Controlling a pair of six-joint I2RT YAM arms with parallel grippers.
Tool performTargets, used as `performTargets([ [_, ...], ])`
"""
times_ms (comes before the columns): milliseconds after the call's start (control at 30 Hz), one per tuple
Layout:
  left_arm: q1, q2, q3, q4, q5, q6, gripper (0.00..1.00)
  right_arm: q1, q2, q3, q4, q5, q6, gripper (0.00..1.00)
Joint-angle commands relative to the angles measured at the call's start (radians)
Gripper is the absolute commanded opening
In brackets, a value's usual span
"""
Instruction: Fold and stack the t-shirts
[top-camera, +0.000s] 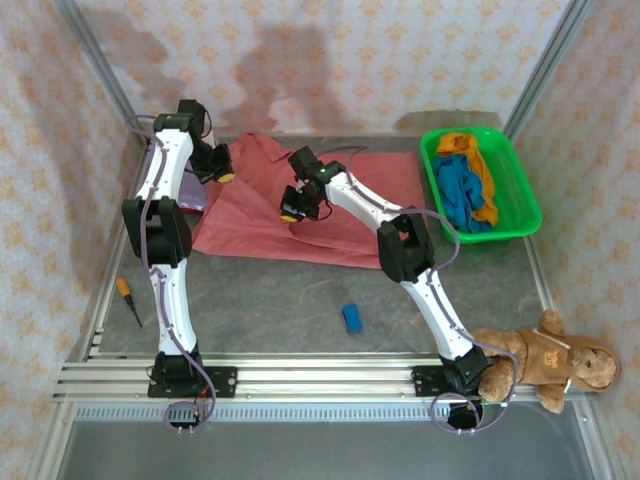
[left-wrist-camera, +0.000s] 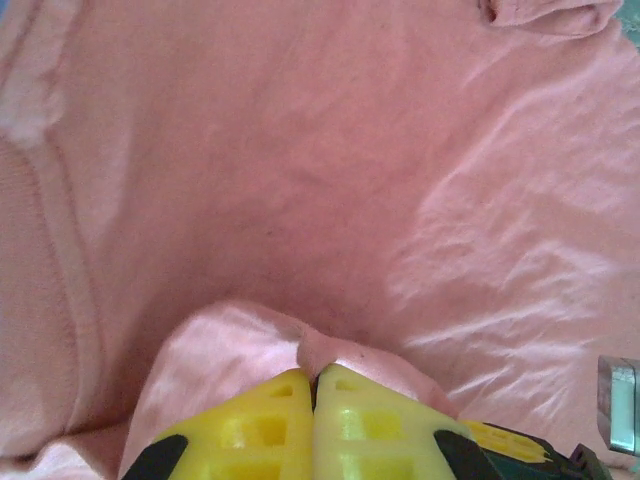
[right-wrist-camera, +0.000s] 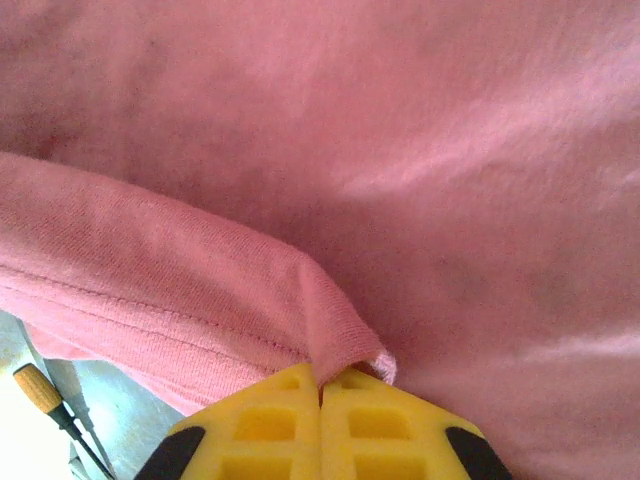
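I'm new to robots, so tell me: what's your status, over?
Both shut on salmon-pink shirt: left claw, right claw. Spread on table, partly folded. Loose blue block lies apart from it.

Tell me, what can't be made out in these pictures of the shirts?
Top view: lilac cloth, mostly covered by the left arm and the salmon-pink t-shirt.
Top view: blue t-shirt and orange t-shirt bunched in the green bin; anything beneath is hidden.
Wrist views: the salmon-pink t-shirt's outline, cut off by the frame edges.
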Motion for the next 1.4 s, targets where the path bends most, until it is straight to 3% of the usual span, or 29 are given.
performTargets([
  [0,-0.014,0.042,0.037,-0.047,0.016,-0.02,0.0,-0.012,0.015,0.045,0.004,-0.016,-0.013,0.0],
  [500,-0.028,0.085,0.068,0.02,0.043,-0.103,0.0,-0.109,0.088,0.095,0.13,-0.099,0.083,0.01],
  [600,-0.027,0.092,0.077,0.015,0.03,-0.113,0.0,-0.128,0.114,0.12,0.133,-0.132,0.096,0.11],
  [633,-0.027,0.095,0.079,0.013,0.024,-0.12,0.0,-0.136,0.123,0.125,0.131,-0.143,0.101,0.28],
  [667,-0.027,0.098,0.081,0.015,0.023,-0.128,0.03,-0.142,0.129,0.13,0.13,-0.157,0.103,0.37],
  [700,-0.027,0.099,0.08,0.018,0.022,-0.133,0.13,-0.149,0.132,0.13,0.128,-0.168,0.103,0.4],
  [767,-0.027,0.103,0.083,0.031,0.029,-0.15,0.2,-0.158,0.124,0.13,0.11,-0.175,0.089,0.44],
  [900,-0.027,0.097,0.106,0.045,0.04,-0.173,0.35,-0.163,0.071,0.12,0.034,-0.143,0.014,0.48],
  [1000,-0.029,0.048,0.08,0.058,0.014,-0.174,0.38,-0.162,-0.006,0.048,-0.007,-0.108,-0.048,0.48],
  [1133,-0.033,-0.08,-0.109,0.129,0.014,-0.214,0.48,-0.163,-0.153,-0.138,0.02,-0.094,-0.078,0.49],
  [1367,-0.071,-0.234,-0.48,0.378,0.041,-0.275,0.55,-0.163,-0.337,-0.356,0.117,-0.092,-0.027,0.5],
])
